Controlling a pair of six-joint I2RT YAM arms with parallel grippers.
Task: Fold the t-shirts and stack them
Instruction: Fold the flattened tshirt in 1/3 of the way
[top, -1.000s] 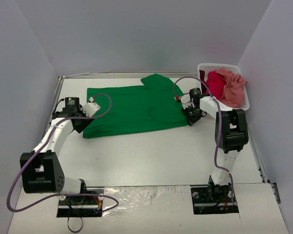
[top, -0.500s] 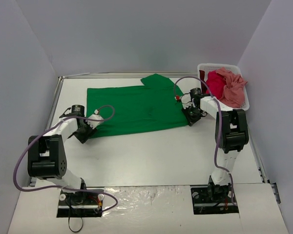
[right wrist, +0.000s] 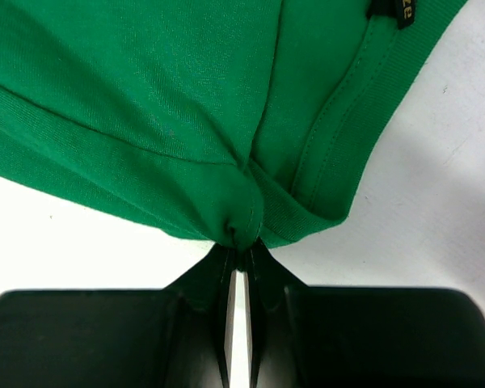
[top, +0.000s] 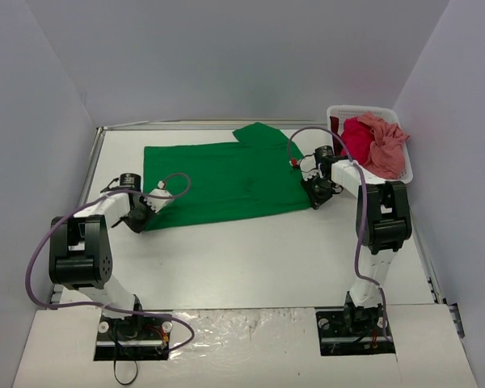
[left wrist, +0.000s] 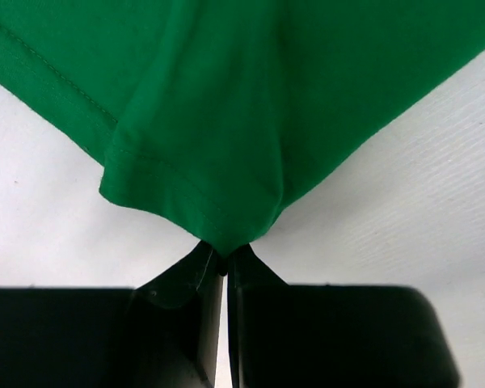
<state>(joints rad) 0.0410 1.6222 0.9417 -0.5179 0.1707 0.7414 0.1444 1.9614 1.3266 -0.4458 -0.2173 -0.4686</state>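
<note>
1. The green t-shirt [top: 218, 178] lies spread flat on the far half of the table [top: 250, 259], from about 10 to 1 o'clock. One sleeve points to 12 o'clock, close to the back edge.
2. At 6 o'clock a broad band of bare table runs between the shirt's near hem and the arm bases.
3. At 2 o'clock the white basket [top: 364, 108] sits against the right wall. A crimson t-shirt [top: 356, 139] and a salmon t-shirt [top: 385, 141] are heaped above its rim, near the green shirt's right edge but apart from it.
4. The left gripper [left wrist: 224, 263] has its jaws pressed together on the shirt's near-left corner, at 9 o'clock. The hemmed edge climbs from the tips toward 10 o'clock.
5. The right gripper [right wrist: 241, 257] is likewise clamped, pinching a bunched fold at the shirt's right edge, at 3 o'clock.
6. The left arm is folded low, elbow close to the left wall, forearm reaching toward 1 o'clock.
7. The right arm's elbow stands just this side of the basket, forearm angled toward 10 o'clock.
</note>
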